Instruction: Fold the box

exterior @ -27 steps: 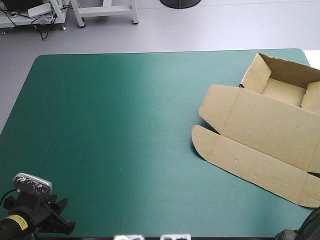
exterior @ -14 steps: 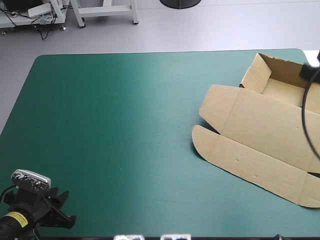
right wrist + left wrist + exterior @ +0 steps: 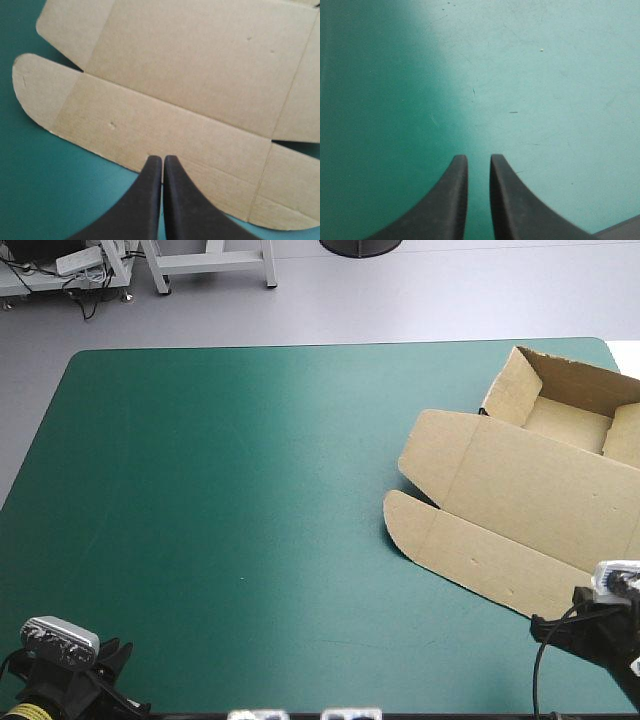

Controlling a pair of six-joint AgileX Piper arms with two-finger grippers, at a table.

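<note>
We see the right fingers clenched, the left partly open, both empty.
The left gripper (image 3: 478,157) over teal-green cover (image 3: 545,75); the right gripper (image 3: 162,157) over a flat flap of the brown box (image 3: 200,75).

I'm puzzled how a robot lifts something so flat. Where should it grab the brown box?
Probably the long outer flap on the flat lid of the box, from the table's near side. Its free edge lies bare on the teal-green cover, right at the shut right gripper, which would have to open first.
</note>
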